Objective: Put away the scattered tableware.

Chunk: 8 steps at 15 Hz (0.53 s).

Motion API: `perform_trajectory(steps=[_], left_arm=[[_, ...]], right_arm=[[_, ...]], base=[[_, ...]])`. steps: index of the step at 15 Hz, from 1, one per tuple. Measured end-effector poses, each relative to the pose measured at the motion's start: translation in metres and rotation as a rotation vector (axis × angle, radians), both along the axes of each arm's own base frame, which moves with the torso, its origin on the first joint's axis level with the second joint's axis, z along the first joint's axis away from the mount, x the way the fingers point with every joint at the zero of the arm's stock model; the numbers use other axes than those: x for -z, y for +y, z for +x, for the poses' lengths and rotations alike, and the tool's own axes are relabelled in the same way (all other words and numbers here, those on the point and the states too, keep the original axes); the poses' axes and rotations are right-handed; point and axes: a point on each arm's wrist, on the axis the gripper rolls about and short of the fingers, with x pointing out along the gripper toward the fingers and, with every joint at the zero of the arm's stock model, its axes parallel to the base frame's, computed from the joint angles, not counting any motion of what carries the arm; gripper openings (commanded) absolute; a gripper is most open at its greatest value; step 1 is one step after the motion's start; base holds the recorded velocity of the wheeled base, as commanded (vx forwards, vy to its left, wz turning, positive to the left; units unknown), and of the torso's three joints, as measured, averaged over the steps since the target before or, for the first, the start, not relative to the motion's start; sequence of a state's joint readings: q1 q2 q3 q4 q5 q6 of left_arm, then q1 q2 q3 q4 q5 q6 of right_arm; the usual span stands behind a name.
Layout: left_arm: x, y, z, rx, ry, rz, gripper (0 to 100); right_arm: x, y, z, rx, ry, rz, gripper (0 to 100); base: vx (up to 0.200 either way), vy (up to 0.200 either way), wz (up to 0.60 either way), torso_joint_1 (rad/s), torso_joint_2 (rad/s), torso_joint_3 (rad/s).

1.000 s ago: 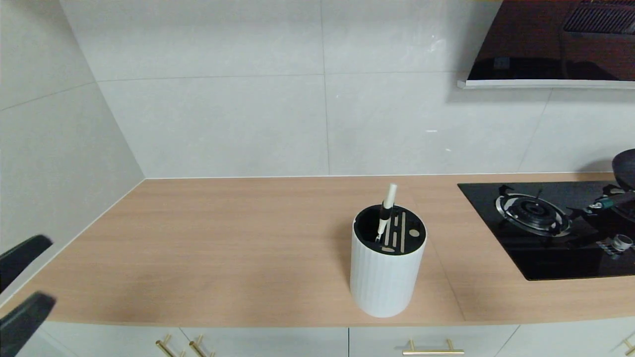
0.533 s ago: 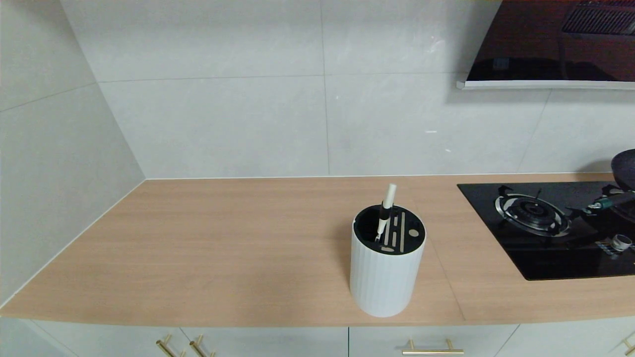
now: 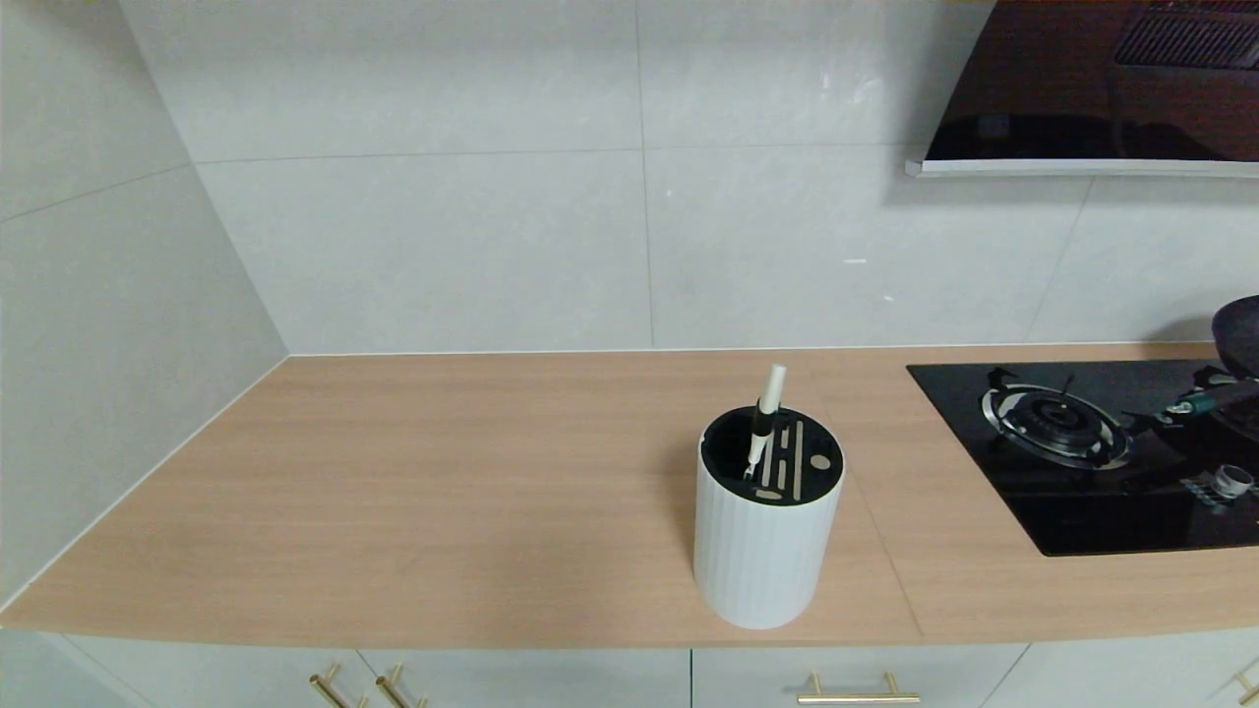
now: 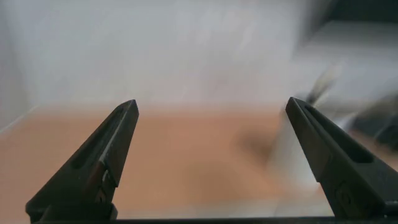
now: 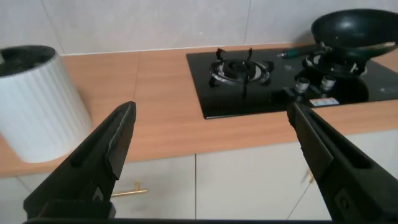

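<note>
The left gripper (image 4: 211, 165) is spread wide with nothing between its fingers, and it faces across the wooden countertop (image 4: 180, 149). The right gripper (image 5: 211, 165) is likewise wide apart and holds nothing. It hangs in front of the cabinet fronts, with the white ribbed utensil holder (image 5: 37, 106) to one side of it and the black gas hob (image 5: 261, 87) beyond.

In the head view the utensil holder (image 3: 767, 551) stands right of centre in the lower half of the frame, close to the counter's front edge. That position is the main risk. It is a tall, narrow cylinder, so an arm sweeping in low from the front could knock it over or push it off the edge. The white-handled utensil (image 3: 765, 413) rises well above the rim and leans toward the upper right. A finger passing over the top could catch the handle and pull the utensil out or tip the holder.

The holder's black top insert has an open round well on its left side and narrow slots on its right. The utensil stands in the well, right beside the slots. Whether anything sits down inside the slots cannot be told. A dark pan (image 3: 1241, 334) sits on the hob at the right edge of the frame, and its contents are hidden.
</note>
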<state>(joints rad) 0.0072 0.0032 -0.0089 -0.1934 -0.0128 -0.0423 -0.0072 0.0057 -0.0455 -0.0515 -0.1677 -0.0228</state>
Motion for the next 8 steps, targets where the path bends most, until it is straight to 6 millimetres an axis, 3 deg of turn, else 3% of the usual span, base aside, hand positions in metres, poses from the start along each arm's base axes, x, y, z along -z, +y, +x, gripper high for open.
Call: perform_trajectory(steps=[2, 3, 5, 8], left_arm=[[0.020, 0.004, 0.002, -0.175, 0.188, 0.038, 100], [0.020, 0.004, 0.001, -0.192, 0.189, 0.042, 100], [0.020, 0.002, 0.002, -0.088, 0.184, 0.031, 100], [0.022, 0.001, 0.002, -0.066, 0.197, 0.056, 100]], right_arm=[[0.010, 0.000, 0.003, -0.004, 0.034, 0.026, 100], [0.012, 0.000, 0.003, -0.007, 0.040, 0.030, 100], [0.012, 0.000, 0.003, -0.021, 0.039, 0.032, 100], [0.017, 0.002, 0.004, -0.110, 0.086, 0.026, 100]], base=[[0.000, 0.000, 0.00, 0.000, 0.00, 0.000], [0.000, 0.000, 0.00, 0.000, 0.00, 0.000], [0.000, 0.000, 0.00, 0.000, 0.00, 0.000], [0.000, 0.000, 0.00, 0.000, 0.00, 0.000]])
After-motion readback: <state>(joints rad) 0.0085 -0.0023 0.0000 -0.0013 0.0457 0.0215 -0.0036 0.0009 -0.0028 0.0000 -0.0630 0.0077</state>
